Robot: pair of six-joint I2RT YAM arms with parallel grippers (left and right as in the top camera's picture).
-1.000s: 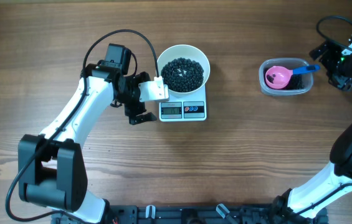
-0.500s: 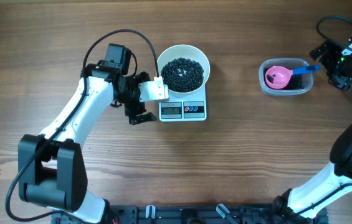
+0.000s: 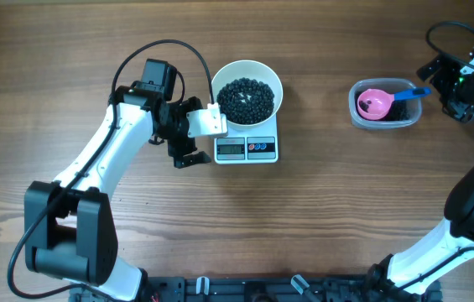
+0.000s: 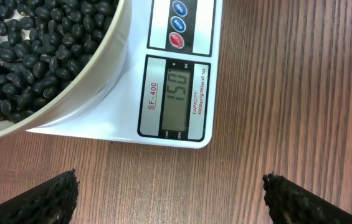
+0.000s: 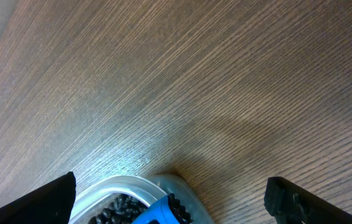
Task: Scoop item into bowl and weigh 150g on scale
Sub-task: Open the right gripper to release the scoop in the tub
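Sitting unchanged: bowl (image 3: 274, 82) of beans (image 3: 247, 99) on scale (image 3: 247, 148), apparently unmoved.

We find the bowl (image 3: 277, 88) on the scale (image 3: 247, 148), behind its display, with the beans (image 3: 247, 99) inside. The left end effector (image 3: 203, 138) sits just left of the scale. Well to the right on the desk (image 3: 320, 210) lies a tub (image 3: 356, 117) with a scoop (image 3: 374, 104) in it, apparently over more beans. The right end effector (image 3: 445, 82) is just right of the tub.
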